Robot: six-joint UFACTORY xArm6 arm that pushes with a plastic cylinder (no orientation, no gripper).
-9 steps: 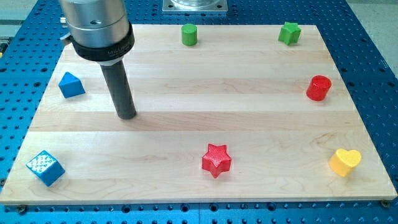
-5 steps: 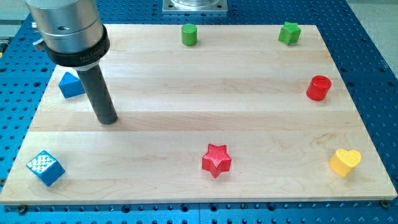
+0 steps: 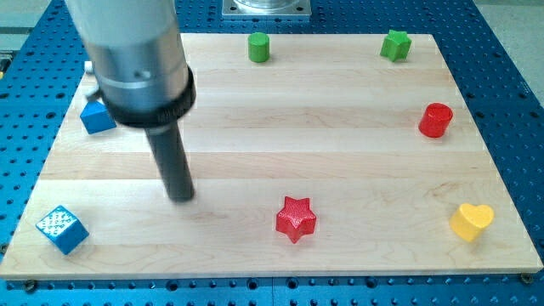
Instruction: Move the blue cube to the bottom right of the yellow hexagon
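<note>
The blue cube [image 3: 62, 229] with a white-dotted top sits near the board's bottom left corner. My tip [image 3: 181, 196] rests on the board to the right of it and slightly above, well apart from it. No yellow hexagon shows; the only yellow block is a yellow heart [image 3: 471, 221] at the bottom right. The rod and its grey collar hide part of a blue triangular block [image 3: 94, 117] at the left.
A red star [image 3: 296, 218] lies at the bottom middle, right of my tip. A red cylinder [image 3: 435, 120] is at the right edge. A green cylinder [image 3: 258, 47] and a green star [image 3: 395, 44] sit along the top edge.
My tip first moved left, then swung down and to the right toward the board's bottom middle. No block has moved.
</note>
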